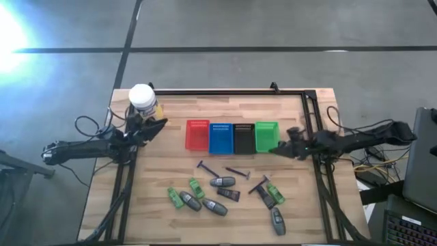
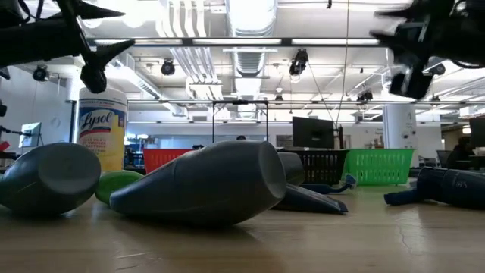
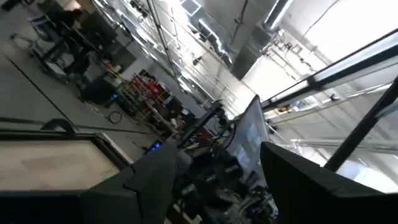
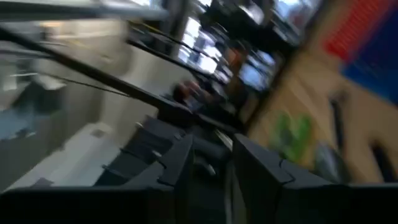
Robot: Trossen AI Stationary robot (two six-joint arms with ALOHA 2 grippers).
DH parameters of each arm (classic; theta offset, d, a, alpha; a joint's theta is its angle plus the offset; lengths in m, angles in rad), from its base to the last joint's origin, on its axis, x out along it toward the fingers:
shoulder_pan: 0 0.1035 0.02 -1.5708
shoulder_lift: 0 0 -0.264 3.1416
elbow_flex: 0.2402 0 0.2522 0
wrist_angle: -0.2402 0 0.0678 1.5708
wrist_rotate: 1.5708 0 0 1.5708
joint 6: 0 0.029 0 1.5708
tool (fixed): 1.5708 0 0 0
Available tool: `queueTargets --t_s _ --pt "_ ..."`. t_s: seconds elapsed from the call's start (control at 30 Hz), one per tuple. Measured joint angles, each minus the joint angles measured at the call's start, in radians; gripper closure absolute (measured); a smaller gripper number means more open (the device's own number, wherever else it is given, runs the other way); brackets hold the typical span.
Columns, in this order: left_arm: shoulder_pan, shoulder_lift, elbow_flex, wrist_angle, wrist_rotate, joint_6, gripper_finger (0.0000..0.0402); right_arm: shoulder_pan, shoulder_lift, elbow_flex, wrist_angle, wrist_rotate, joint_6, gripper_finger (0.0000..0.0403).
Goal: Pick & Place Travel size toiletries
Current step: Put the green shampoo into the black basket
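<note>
The toiletries lie scattered on the near half of the table: small green bottles (image 1: 176,198) (image 1: 275,193), grey oval bottles (image 1: 223,182) (image 1: 277,220), thin dark razors (image 1: 207,167) (image 1: 237,171) and dark brown packets (image 1: 228,195). In the low view a grey bottle (image 2: 204,186) lies on its side close to the camera. My left gripper (image 1: 156,126) (image 3: 211,186) is open, raised near the table's left side, left of the baskets. My right gripper (image 1: 276,147) (image 4: 214,168) is nearly closed, raised by the green basket's near right corner. Neither holds anything.
A row of slotted baskets stands mid-table: red (image 1: 197,134), blue (image 1: 220,137), black (image 1: 243,137), green (image 1: 266,135). A white-lidded yellow jar (image 1: 142,99) (image 2: 101,129) stands at the far left corner. A dark frame rail (image 1: 225,93) runs along the far edge.
</note>
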Motion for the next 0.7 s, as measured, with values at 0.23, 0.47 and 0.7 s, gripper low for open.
queueTargets --t_s 0.23,0.47,0.7 --pt "-0.001 -0.010 0.000 0.000 0.026 -0.207 0.0163 0.041 0.123 0.165 -0.572 -0.273 0.110 0.0340" --pt "-0.001 -0.010 0.000 0.000 0.034 -0.218 0.0163 0.102 0.219 0.351 -1.093 -0.336 0.051 0.0359" --pt "-0.001 -0.009 0.000 -0.001 0.060 -0.218 0.0163 0.160 0.305 0.387 -1.068 -0.394 0.053 0.0363"
